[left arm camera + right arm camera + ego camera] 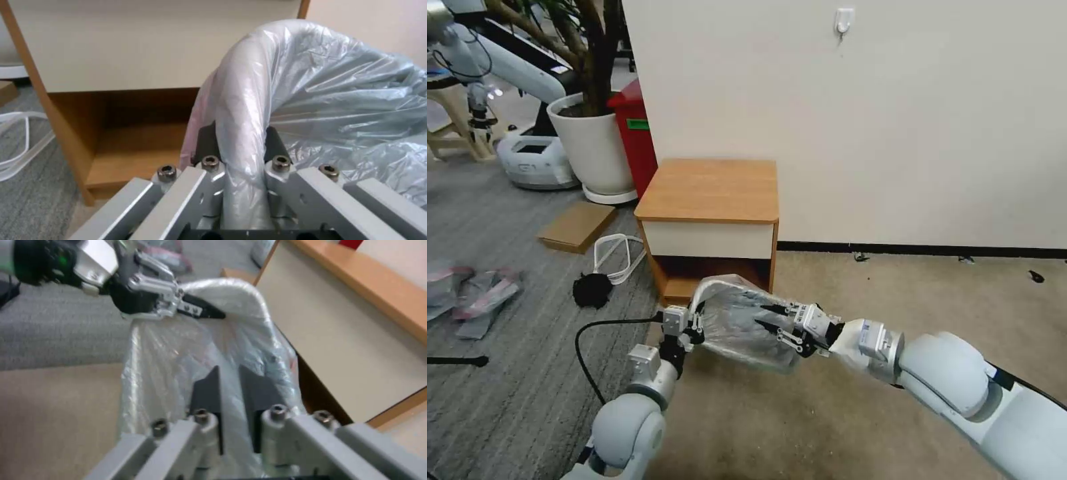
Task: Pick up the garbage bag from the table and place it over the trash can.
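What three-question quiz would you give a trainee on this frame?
1. True or false: the garbage bag lies on top of the table.
2. What is the left gripper clamped on? A) the garbage bag, B) a black cable, C) the drawer front.
3. Which gripper is at the bag's side opposite the left gripper?

Key: 1 false, the bag is low in front of the table. 2 A. 3 the right gripper.
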Tool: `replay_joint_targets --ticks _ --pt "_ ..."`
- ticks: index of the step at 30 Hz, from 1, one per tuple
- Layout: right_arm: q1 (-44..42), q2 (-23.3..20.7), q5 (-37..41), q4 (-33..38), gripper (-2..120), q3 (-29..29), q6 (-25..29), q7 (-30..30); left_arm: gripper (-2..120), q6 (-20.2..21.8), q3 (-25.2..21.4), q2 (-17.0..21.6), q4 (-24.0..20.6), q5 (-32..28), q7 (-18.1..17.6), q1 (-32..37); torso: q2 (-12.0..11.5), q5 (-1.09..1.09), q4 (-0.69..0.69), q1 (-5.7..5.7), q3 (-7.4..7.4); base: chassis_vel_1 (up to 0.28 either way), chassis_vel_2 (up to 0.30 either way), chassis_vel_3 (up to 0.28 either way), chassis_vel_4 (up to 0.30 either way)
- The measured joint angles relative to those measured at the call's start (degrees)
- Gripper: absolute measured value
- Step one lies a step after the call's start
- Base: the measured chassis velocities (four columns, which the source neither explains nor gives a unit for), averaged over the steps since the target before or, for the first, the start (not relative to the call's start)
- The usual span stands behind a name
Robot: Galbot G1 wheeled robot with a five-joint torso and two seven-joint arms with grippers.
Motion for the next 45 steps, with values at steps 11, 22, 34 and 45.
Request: replay_joint_targets --ticks 11,22,34,45 --pt "4.7 0.1 0.0 -4.3 0 -4.8 -1.8 -0.1 5 0.0 0.6 0.0 -1.1 0.4 0.3 0.6 0.0 0.00 0.00 0.00 0.00 0.000 0.000 0.000 0.000" --pt "7.4 1.9 -2.1 -7.5 0 -9.0 -3.4 -0.2 5 -0.1 2.5 -0.5 -1.2 0.8 0.4 0.5 0.0 0.00 0.00 0.00 0.00 0.000 0.000 0.000 0.000" --pt "9.5 3.1 -4.7 -12.0 0 -12.5 -5.3 -0.4 5 0.0 4.3 -1.3 -1.5 1.8 0.4 0.6 0.0 0.00 0.00 0.00 0.00 0.000 0.000 0.000 0.000" --pt "11.7 3.5 -7.4 -15.3 0 -16.1 -6.2 -0.3 5 0.1 6.4 -2.1 -0.6 3.1 0.4 -0.1 0.0 0.00 0.00 0.00 0.00 0.000 0.000 0.000 0.000"
